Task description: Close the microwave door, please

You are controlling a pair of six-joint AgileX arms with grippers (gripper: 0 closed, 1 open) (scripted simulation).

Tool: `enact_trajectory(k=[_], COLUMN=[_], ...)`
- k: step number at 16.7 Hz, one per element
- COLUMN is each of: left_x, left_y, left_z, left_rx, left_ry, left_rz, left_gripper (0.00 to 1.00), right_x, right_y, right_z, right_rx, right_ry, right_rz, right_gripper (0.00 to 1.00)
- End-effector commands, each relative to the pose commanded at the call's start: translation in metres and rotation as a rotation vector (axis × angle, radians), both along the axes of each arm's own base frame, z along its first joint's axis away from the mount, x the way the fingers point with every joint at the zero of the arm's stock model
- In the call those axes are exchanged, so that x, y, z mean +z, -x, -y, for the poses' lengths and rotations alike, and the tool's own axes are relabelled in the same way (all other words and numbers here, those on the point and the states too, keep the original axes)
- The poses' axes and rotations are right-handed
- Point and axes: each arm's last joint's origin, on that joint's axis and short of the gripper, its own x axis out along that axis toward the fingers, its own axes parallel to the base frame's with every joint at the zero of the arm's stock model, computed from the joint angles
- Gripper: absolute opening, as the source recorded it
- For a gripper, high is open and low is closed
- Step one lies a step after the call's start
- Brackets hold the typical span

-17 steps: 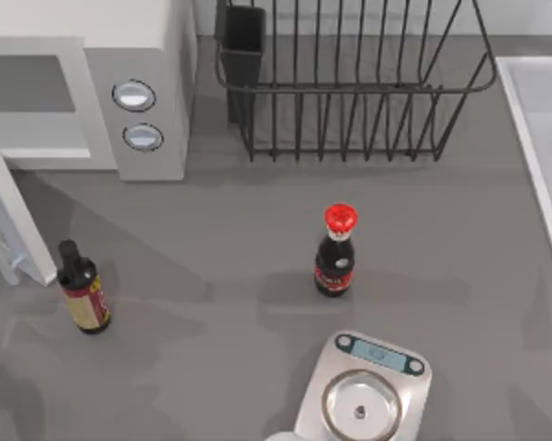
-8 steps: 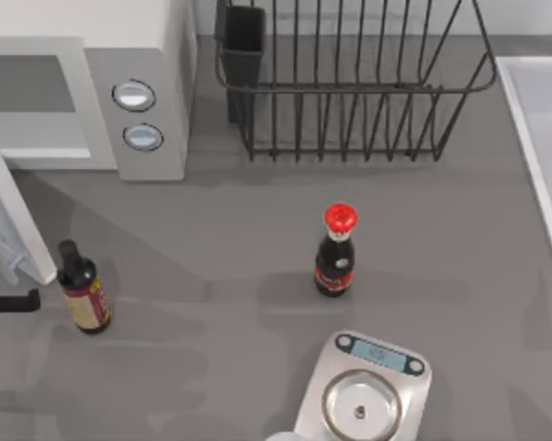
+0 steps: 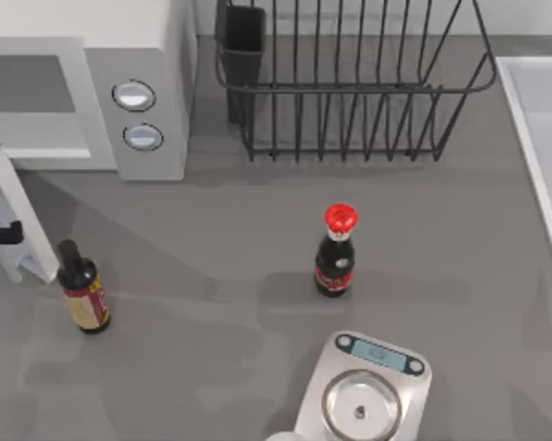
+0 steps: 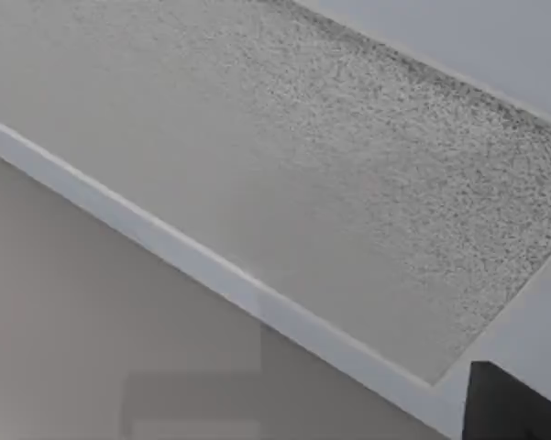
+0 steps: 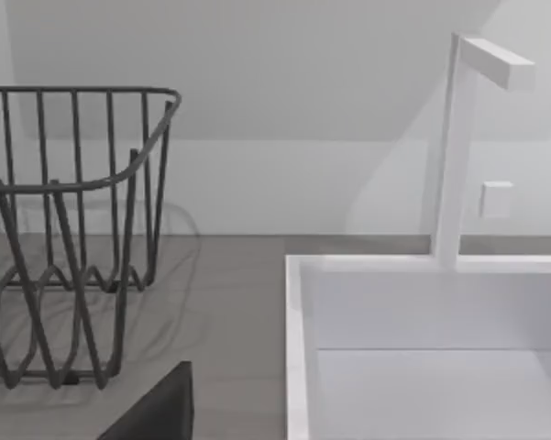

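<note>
The left gripper [image 3: 7,233] is positioned against the microwave door [image 3: 9,216] (jaw state cannot be determined). The door is swung open from the microwave [image 3: 119,83]. A grey countertop [image 3: 211,276] is seen beside the microwave.

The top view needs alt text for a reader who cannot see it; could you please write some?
The microwave door stands open at the table's left, the left gripper against it. Beside it are the microwave, a dark bottle and a dish rack.
</note>
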Motion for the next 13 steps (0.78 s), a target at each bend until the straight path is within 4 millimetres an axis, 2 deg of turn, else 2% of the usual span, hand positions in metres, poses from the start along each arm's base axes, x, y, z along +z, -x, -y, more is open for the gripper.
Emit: enact_trajectory(k=[2,4,8,11,13], left_x=[0.014,0.013,-0.023,-0.053,-0.058], left_y=[-0.017,-0.035,-0.067,-0.071,-0.071], left_z=[0.000,0.001,0.004,0.006,0.007], left_rx=[-0.014,-0.019,-0.002,0.014,0.015], left_ry=[-0.002,0.000,0.011,0.017,0.018], left_rz=[0.029,0.027,-0.031,-0.081,-0.091], left_gripper=[0.00,0.00,0.00,0.00,0.00], right_x=[0.000,0.000,0.000,0.000,0.000], right_y=[0.000,0.000,0.000,0.000,0.000], right_z=[0.000,0.000,0.000,0.000,0.000], right_rx=[0.000,0.000,0.000,0.000,0.000], right_ry=[0.000,0.000,0.000,0.000,0.000], right_rz=[0.000,0.000,0.000,0.000,0.000], right_gripper=[1.00,1.00,1.00,1.00,1.00])
